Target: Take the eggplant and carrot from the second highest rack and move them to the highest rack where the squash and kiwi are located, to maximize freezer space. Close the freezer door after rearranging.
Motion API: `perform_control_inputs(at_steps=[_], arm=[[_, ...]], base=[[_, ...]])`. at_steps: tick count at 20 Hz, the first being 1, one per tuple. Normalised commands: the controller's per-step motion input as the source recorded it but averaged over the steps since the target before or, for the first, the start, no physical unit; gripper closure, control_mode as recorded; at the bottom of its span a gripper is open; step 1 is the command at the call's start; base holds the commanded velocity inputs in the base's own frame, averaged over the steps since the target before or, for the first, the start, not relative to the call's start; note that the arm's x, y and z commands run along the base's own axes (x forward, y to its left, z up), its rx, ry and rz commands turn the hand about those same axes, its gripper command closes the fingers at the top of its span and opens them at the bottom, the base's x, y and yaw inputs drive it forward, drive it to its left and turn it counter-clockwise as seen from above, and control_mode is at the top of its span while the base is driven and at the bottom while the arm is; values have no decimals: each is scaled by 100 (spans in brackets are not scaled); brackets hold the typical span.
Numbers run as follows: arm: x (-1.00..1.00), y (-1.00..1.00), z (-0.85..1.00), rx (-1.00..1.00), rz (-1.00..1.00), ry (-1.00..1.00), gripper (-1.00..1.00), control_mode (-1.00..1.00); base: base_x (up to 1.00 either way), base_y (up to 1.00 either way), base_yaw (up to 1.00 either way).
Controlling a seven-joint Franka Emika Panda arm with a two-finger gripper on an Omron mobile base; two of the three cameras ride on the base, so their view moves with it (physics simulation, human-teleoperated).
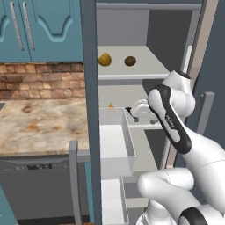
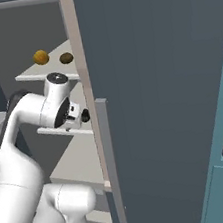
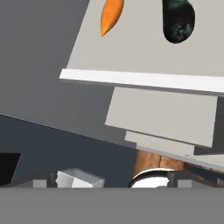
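Note:
In the hand view the bright orange carrot (image 3: 111, 15) and the near-black eggplant (image 3: 178, 19) lie side by side on the second highest rack (image 3: 144, 57). My gripper (image 1: 133, 112) hovers in front of this rack, open and holding nothing, apart from both. The carrot's tip (image 1: 110, 105) peeks over a drawer. On the highest rack (image 1: 145, 66) rest the yellow-tan squash (image 1: 104, 59) and the brown kiwi (image 1: 129, 61), again squash (image 2: 40, 57) and kiwi (image 2: 66, 58). The freezer door (image 2: 157, 101) stands swung open on the right.
A white box drawer (image 1: 116, 140) sticks out of the freezer just below and left of my hand. The door's grey bar handle (image 2: 109, 159) is close to my arm. A stone counter (image 1: 39, 123) and teal cupboards (image 1: 39, 26) lie to the left.

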Motion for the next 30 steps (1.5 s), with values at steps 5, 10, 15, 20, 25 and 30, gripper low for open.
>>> perform_control_inputs(at_steps=[5,10,15,20,25,30], arm=[[60,3,0,0,-30,0,-100,-100],[47,8,-6,0,-23,-9,-100,-100],[36,7,-8,0,-8,-9,-100,-100],[33,27,-5,0,-1,0,-100,-100],[38,26,-10,0,0,0,-100,-100],[41,19,-18,0,0,0,-100,-100]], base=[[0,0,0],[0,0,0],[0,0,0],[0,0,0],[0,0,0],[0,0,0]])
